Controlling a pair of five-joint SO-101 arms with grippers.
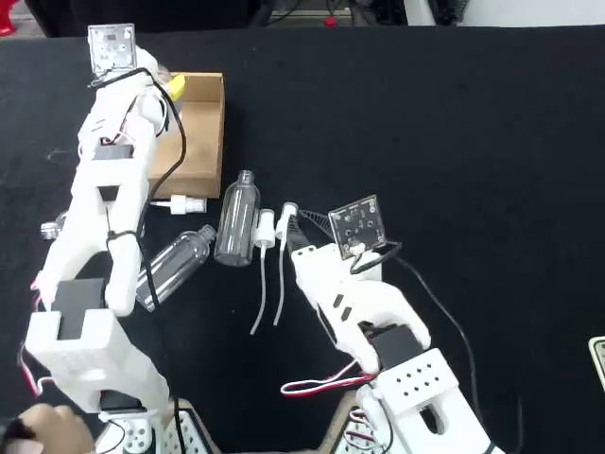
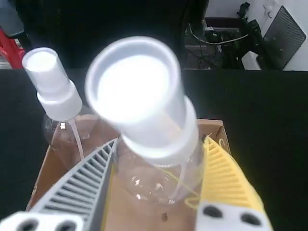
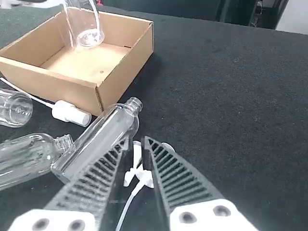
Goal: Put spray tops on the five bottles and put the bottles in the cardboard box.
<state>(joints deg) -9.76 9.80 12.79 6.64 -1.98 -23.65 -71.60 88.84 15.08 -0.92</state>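
Observation:
My left gripper (image 1: 159, 83) is over the cardboard box (image 1: 200, 142), shut on an upright clear bottle (image 2: 154, 168) that carries a white spray top (image 2: 139, 91). A second capped bottle (image 2: 60, 115) stands in the box beside it. On the black table lie uncapped bottles (image 1: 236, 218) (image 1: 180, 265) (image 1: 52, 227) and loose spray tops (image 1: 184, 203) (image 1: 266, 228). My right gripper (image 3: 137, 144) is low over the table next to a lying bottle (image 3: 101, 139), its jaws closed and empty above a white spray top (image 3: 134, 174) with a trailing tube.
The box (image 3: 120, 77) stands at the table's far left. Cables run along both arms, with a red and white one (image 1: 321, 383) by the right arm's base. The right half of the table is bare black cloth (image 1: 473, 142).

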